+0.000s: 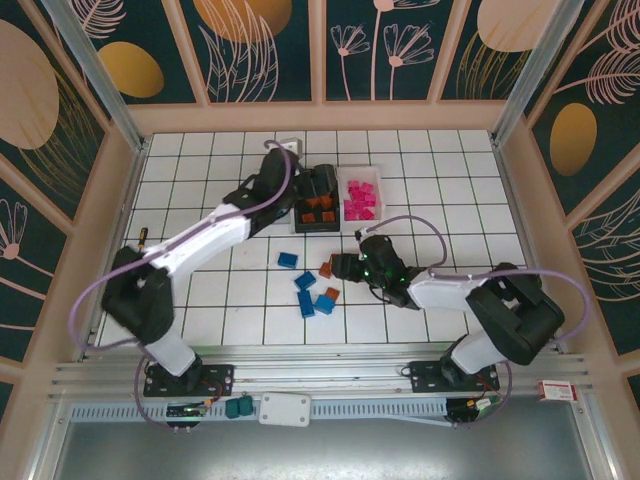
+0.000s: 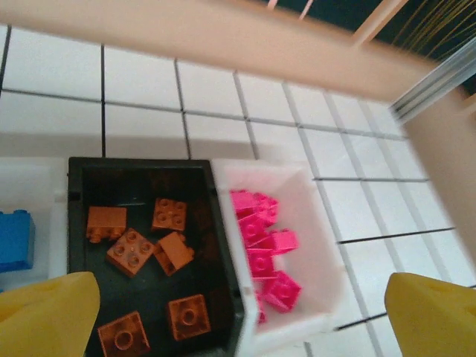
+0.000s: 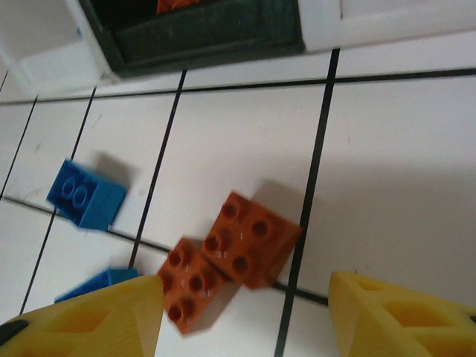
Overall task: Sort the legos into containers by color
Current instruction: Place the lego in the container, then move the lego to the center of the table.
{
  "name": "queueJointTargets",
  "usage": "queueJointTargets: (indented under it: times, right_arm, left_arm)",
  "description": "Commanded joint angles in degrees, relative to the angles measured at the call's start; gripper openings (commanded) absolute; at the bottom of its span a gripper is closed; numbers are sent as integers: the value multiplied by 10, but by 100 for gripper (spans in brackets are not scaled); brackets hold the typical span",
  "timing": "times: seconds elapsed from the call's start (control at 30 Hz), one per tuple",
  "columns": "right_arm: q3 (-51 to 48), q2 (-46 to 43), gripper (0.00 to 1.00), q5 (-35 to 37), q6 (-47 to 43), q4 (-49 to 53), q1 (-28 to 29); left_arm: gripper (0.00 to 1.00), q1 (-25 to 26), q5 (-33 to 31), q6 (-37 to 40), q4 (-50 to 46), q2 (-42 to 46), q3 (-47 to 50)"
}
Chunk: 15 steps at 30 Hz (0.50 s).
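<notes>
My left pincer (image 2: 238, 320) is wide open and holds nothing. It hangs over the three trays (image 2: 216, 186). The black tray (image 2: 137, 178) has six orange-brown legos (image 2: 130, 251). The white tray (image 2: 316, 238) beside it has pink legos (image 2: 260, 242), too piled up to count. Blue legos sit in the other white tray (image 2: 30, 186). My right pincer (image 3: 245, 301) is open and empty too, by two touching orange-brown legos (image 3: 249, 238) on the surface (image 3: 387, 149). Four blue legos (image 1: 305, 281) lie loose there.
</notes>
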<state>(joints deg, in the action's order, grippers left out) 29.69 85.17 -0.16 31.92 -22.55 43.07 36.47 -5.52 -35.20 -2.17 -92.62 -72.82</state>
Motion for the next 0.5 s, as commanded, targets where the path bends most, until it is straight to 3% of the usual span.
queueJointTargets:
  times: [0.0, 0.23, 0.47]
  right_arm:
    - [37, 33, 61, 34, 33, -45, -4]
    - [81, 99, 60, 61, 43, -8, 5]
    - [78, 124, 57, 79, 22, 26, 22]
  left_arm:
    - [99, 17, 1, -26, 43, 74, 92]
    - [99, 30, -39, -70, 66, 246, 298]
    - [99, 30, -64, -94, 35, 336, 393]
